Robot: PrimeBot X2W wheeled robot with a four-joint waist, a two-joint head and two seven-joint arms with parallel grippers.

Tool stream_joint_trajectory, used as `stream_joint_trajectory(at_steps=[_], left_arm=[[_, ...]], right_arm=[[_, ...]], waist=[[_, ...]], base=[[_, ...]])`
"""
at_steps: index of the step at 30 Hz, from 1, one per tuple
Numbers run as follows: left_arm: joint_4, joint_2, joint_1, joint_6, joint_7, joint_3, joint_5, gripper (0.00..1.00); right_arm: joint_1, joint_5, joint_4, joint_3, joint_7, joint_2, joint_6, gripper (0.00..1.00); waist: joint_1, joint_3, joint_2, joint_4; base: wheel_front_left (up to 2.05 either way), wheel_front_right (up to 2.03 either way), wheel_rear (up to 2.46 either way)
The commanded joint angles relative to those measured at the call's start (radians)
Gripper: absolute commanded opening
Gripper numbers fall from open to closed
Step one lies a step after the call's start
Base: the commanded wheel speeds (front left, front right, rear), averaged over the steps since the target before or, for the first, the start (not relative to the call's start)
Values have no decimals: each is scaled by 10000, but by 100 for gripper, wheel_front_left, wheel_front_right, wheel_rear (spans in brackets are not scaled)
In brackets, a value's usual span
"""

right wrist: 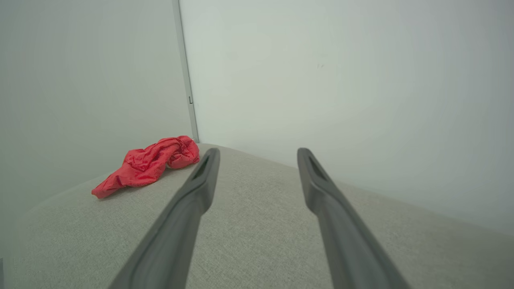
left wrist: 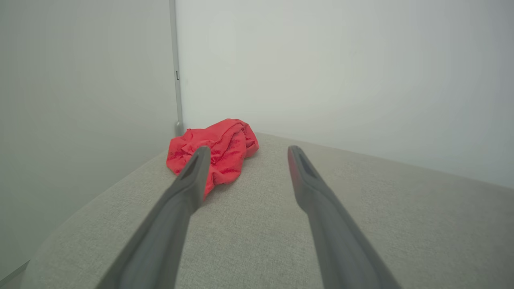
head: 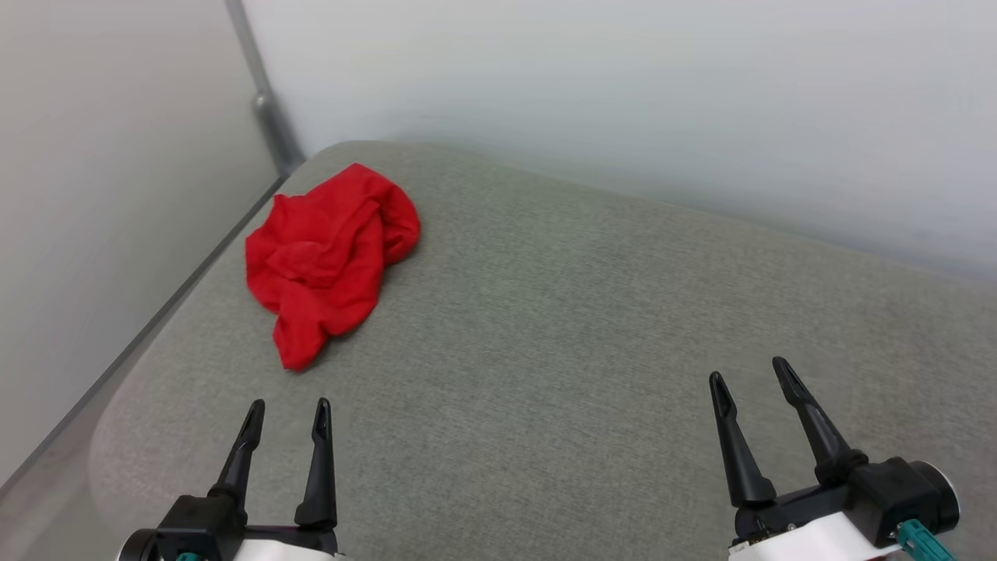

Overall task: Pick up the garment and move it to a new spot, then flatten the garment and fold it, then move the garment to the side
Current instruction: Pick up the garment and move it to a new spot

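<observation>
While judging the pickup as not yet begun, finding the garment lying in a crumpled red heap near the far left corner of the grey fabric-covered table, close to its left edge and touching neither gripper. Seeing the left gripper held level well above the table at the near left, fingers spread wide and holding nothing, with the heap ahead and slightly left of its line. Seeing the right gripper held level at the near right, well apart from the cloth, fingers likewise spread and empty. Favouring the left gripper for the reach, being the nearer one. Aiming for a raised ridge of folds near the heap's middle rather than the thin tail trailing toward the near side, probably giving a fuller bite. Coming down from above, keeping the fingertips from digging into the soft covering. Closing fully before lifting, then rising enough for clearing the surface with the hanging cloth before carrying it toward the open middle. Watching for one layer being caught alone and the rest slipping loose.
</observation>
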Motion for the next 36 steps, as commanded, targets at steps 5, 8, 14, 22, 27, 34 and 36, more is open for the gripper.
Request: stream_joint_trajectory(at_steps=[5, 8, 14, 22, 27, 34, 36], left_arm=[[-24, -10, 157, -59, -28, 9, 74, 100], [-56, -10, 159, -50, -28, 27, 88, 100], [-107, -10, 179, -93, -28, 41, 178, 100], [-129, -11, 143, -120, -28, 85, 23, 100], [-103, -9, -81, -27, -28, 249, -400, 100], [188, -9, -1059, -381, -28, 842, -528, 100], [529, 186, -1507, -516, -28, 943, -459, 100]], right_arm=[[134, 44, -5, 87, -21, 11, -7, 100], [146, 69, 4, 118, -21, 9, -5, 100], [175, 138, 8, 180, -21, 9, -5, 100], [117, 162, 18, 216, -21, 9, -7, 100], [-44, 6, -79, 226, -21, 9, -5, 100], [-478, -526, -400, 183, -21, 8, -7, 100], [-608, -693, -510, 216, -21, 6, -7, 100]], waist=[[0, -42, 0, 569], [0, -57, 0, 718], [0, -83, 0, 835], [0, -2, 0, 791], [0, 260, 0, 698], [0, 1308, 0, 210], [0, 1704, 0, 17]], base=[[0, 0, 0], [0, 0, 0], [0, 0, 0], [0, 0, 0], [0, 0, 0], [0, 0, 0], [0, 0, 0]])
